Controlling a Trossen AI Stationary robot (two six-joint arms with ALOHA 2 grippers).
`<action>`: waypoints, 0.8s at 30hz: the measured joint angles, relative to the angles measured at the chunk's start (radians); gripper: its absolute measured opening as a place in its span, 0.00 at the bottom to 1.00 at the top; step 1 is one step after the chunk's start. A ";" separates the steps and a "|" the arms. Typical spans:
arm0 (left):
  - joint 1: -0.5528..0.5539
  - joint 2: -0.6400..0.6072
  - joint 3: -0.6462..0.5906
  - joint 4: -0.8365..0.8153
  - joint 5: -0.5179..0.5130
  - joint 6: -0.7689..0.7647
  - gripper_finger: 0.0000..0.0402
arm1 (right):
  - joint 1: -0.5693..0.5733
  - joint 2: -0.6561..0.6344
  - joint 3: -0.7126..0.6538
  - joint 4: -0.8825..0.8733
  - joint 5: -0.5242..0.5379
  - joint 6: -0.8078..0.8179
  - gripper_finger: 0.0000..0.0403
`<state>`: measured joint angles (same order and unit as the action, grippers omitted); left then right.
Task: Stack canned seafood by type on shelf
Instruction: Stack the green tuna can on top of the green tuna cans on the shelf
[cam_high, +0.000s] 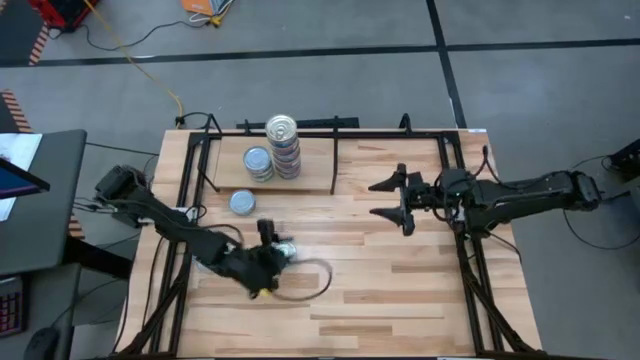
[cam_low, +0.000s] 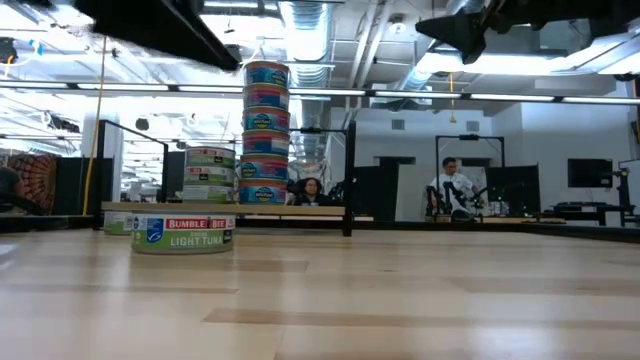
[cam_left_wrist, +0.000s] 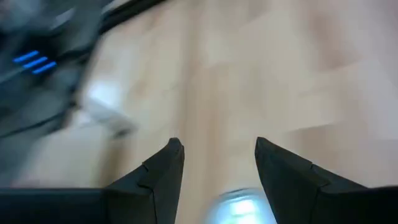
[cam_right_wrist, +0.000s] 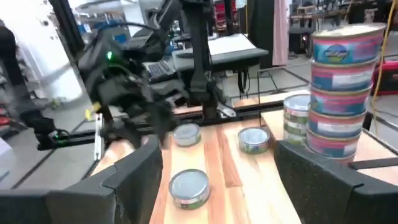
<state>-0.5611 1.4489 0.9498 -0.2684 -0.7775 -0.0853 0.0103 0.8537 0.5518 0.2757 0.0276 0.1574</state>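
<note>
On the shelf (cam_high: 370, 160) stand a tall stack of tins (cam_high: 284, 146) and a shorter stack (cam_high: 258, 163); the low view shows the tall stack (cam_low: 265, 135) and the shorter stack (cam_low: 209, 175) too. One loose tin (cam_high: 242, 203) lies flat on the tabletop before the shelf. My left gripper (cam_high: 277, 246) is low over the table's left half, open, with another tin (cam_left_wrist: 239, 208) showing between its fingers far back. In the right wrist view three loose tins (cam_right_wrist: 189, 186) (cam_right_wrist: 253, 140) (cam_right_wrist: 186, 134) lie on the wood. My right gripper (cam_high: 392, 197) hovers open right of centre, high above the table. My left gripper has a silver-topped tin (cam_left_wrist: 239, 208) below its spread fingers (cam_left_wrist: 168, 168), on the table. The view is blurred, but neither finger touches the tin. In the right wrist view this tin (cam_right_wrist: 186, 134) appears to lie on the table.
A black metal frame (cam_high: 190, 170) runs around the table and the shelf, with a divider rod (cam_high: 334, 160) across the plank. A black cable (cam_high: 310, 285) loops above the wood near the left gripper. Bare tabletop (cam_high: 400, 280) spreads over the near right. People (cam_low: 450, 185) sit in the room beyond.
</note>
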 joint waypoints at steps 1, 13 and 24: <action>-0.013 -0.027 -0.046 0.090 0.049 0.017 0.48 | 0.020 0.018 0.000 0.009 0.022 0.000 0.82; 0.019 -0.205 -0.380 0.919 -0.034 0.159 0.48 | 0.289 0.484 0.067 0.110 0.216 0.045 0.82; 0.072 -0.214 -0.380 0.700 0.173 -0.184 0.48 | 0.326 0.898 0.360 0.098 0.320 0.009 0.82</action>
<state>-0.4887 1.2346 0.5694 0.4318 -0.6048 -0.2693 0.3367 1.7520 0.9122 0.3741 0.3480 0.1660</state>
